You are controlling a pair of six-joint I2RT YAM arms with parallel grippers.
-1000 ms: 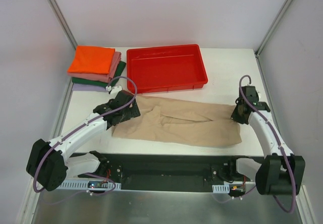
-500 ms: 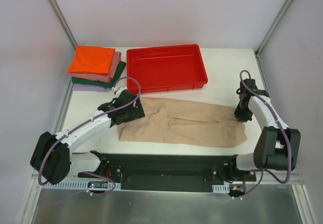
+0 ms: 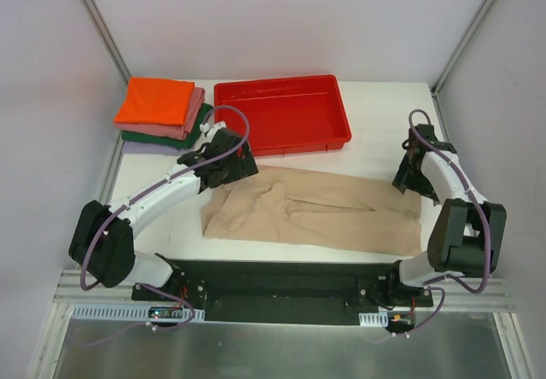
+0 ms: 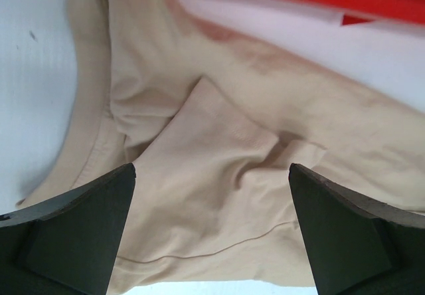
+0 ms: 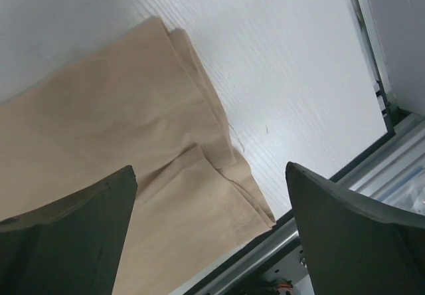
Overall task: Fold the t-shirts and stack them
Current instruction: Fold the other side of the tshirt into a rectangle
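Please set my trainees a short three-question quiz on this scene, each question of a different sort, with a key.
1. True or false: the tray holds folded clothes.
2. Which colour tops the stack? A pink, B orange, C lavender.
3. Fill in: the left gripper and the right gripper are both open above the spread-out trousers, whose colour is ___.
Key: 1 false; 2 B; 3 beige.
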